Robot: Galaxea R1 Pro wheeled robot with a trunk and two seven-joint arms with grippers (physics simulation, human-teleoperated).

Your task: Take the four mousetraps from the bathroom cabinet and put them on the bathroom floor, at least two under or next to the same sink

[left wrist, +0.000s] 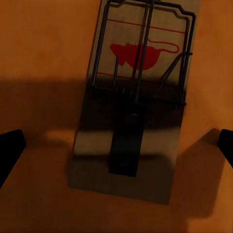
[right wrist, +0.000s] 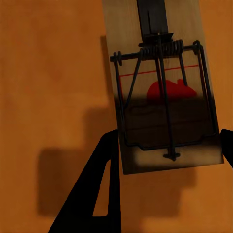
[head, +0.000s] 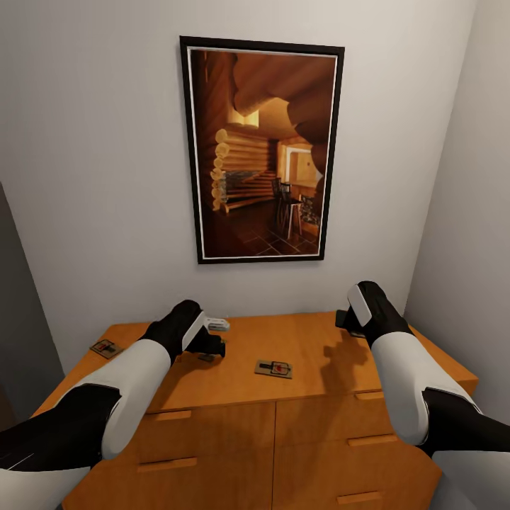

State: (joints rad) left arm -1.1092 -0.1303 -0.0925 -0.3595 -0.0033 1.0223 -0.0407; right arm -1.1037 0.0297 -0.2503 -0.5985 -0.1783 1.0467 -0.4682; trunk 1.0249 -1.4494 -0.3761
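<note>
Head view: the cabinet point(head: 312, 354) stands against a pale wall under a framed picture point(head: 263, 150) of a log-house room. Four traps lie on its orange top: one at the far left corner point(head: 105, 348), at about 9 o'clock from the middle of the top; one near the front middle point(head: 274, 368); one partly hidden beneath the left gripper point(head: 207, 348), only a dark edge of it point(head: 207, 358) showing; and one beneath the right gripper. A small white object point(head: 217, 324) lies just behind that gripper, at about 12 o'clock from it. The right gripper point(head: 347, 320) hangs over the right half of the top, at about 2 o'clock from the middle trap; its shadow falls on the wood beside it. How far either gripper is open cannot be told here.

Left wrist view: a trap point(left wrist: 138, 97) with a red mouse print and a wire bar lies flat on the cabinet top point(left wrist: 39, 48). The two dark fingertips point(left wrist: 10, 150) stand wide apart, one on either side of it, clear of its edges and gripping nothing.

Right wrist view: another trap point(right wrist: 162, 87) lies flat on the wood point(right wrist: 48, 73), half in shadow. One dark finger point(right wrist: 99, 189) lies at its long edge, the other tip at the opposite edge; the jaws are spread, with the trap's end between them. Contact cannot be told.
</note>
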